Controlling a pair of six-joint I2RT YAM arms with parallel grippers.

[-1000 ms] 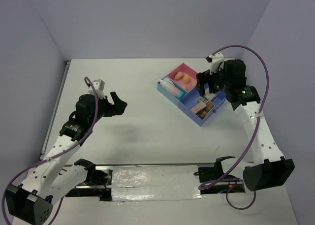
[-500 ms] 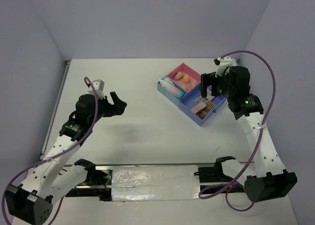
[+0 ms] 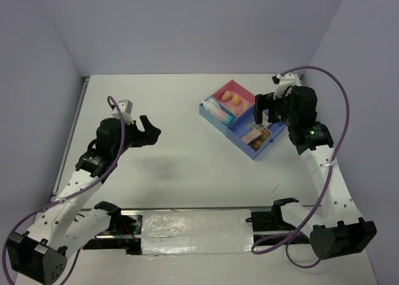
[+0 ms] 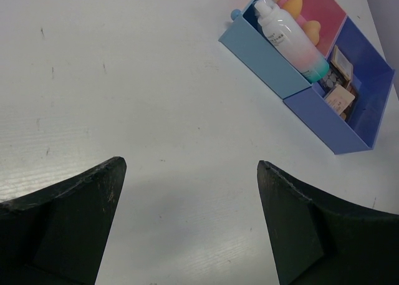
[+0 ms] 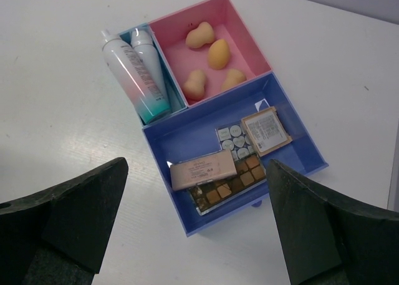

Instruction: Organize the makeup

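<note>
Hovering over tray [image 5: 240, 42]: right pincer [image 5: 196, 165], fully open, empty | left pincer [image 4: 190, 165]: fully open, empty

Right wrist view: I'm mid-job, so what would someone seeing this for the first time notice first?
The filled pink-and-blue tray on the white table grabs the eye. Four tan sponges sit in its pink compartment, two white-and-teal bottles lie side by side in the narrow light-blue slot, and flat palettes are piled in the large blue section. The right gripper hovers above it, jaws wide open and empty.
</note>
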